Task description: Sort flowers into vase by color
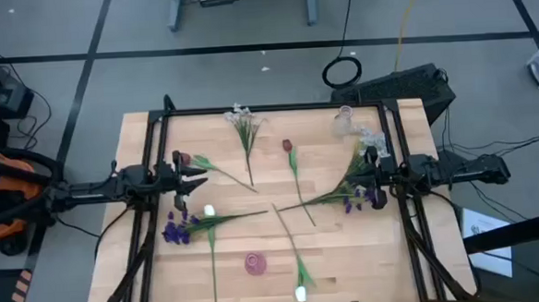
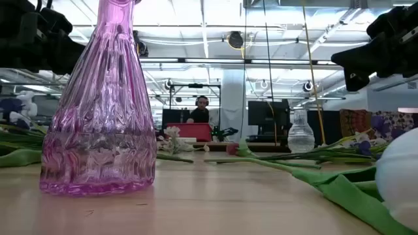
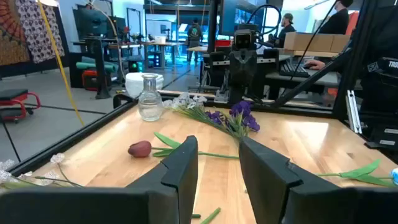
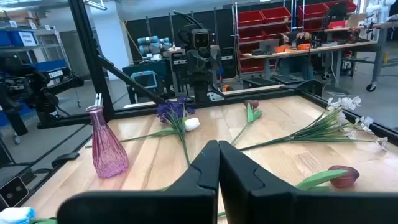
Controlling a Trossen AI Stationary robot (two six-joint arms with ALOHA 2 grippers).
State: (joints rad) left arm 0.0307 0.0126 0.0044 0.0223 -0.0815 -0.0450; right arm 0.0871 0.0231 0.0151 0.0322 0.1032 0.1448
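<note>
- No readable labels anywhere.
- Flowers (image 1: 294,182) scattered across table (image 1: 139,139), between pink vase (image 1: 255,263) and clear vase (image 1: 344,121) (stems partly overlapping).
- Left gripper (image 1: 201,178) spread, empty.
- Right gripper (image 1: 354,175) pressed together, empty.

Pink vase (image 4: 107,145) beside scattered flowers (image 4: 323,129)

Evenly lit from ceiling strip lights (image 2: 196,29), bright and shadowless across the wooden counter (image 1: 330,249). Blown-out white on the tulip buds (image 1: 300,295) from above. Softly blurred up close on the pink vase (image 2: 98,104) in the low view.
</note>
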